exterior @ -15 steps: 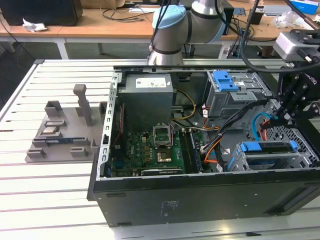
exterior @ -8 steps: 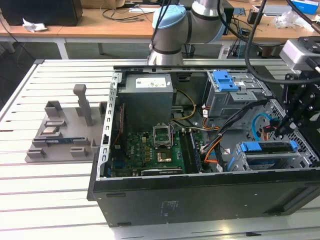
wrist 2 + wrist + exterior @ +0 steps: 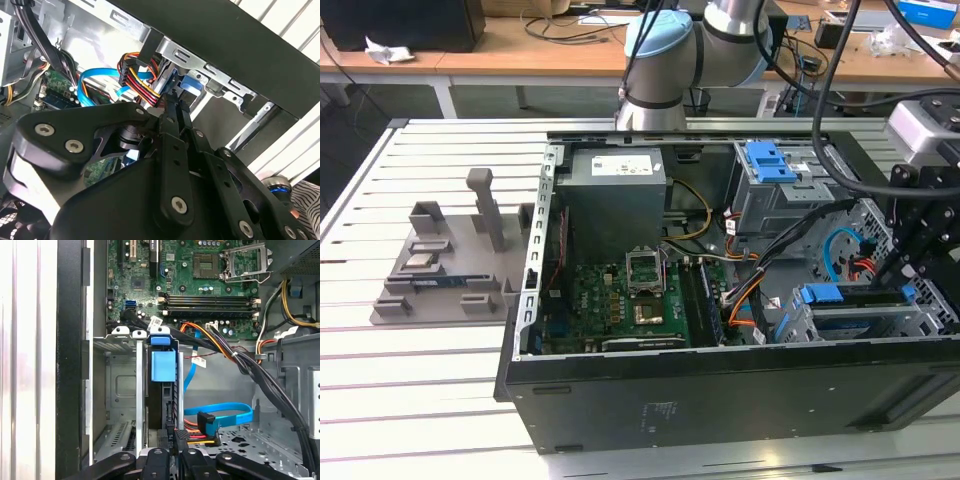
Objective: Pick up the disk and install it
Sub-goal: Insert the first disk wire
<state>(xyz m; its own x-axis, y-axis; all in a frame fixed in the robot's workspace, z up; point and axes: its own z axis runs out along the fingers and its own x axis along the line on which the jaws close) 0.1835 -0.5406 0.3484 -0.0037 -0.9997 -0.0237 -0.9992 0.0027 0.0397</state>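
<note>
The open computer case lay on its side on the slatted white table, holding the green motherboard, a grey power supply box toward the far wall, and a grey metal cage topped by a blue plastic bracket. At the exterior view's right, a lower drive bay stood inside the case, and the disk sat edge-up in it, its blue carrier frame showing along the top. In the first wrist view the disk stood upright in a slot of the bay, its blue tab uppermost, with an empty slot just beside it and blue data cable and coloured power wires close by. The gripper hung right above the bay; in the first wrist view its fingertips met at the disk's near edge. Whether the pincer pinched the disk or merely touched it could not be told. Outside the case, a grey fixture rested on the table.
</note>
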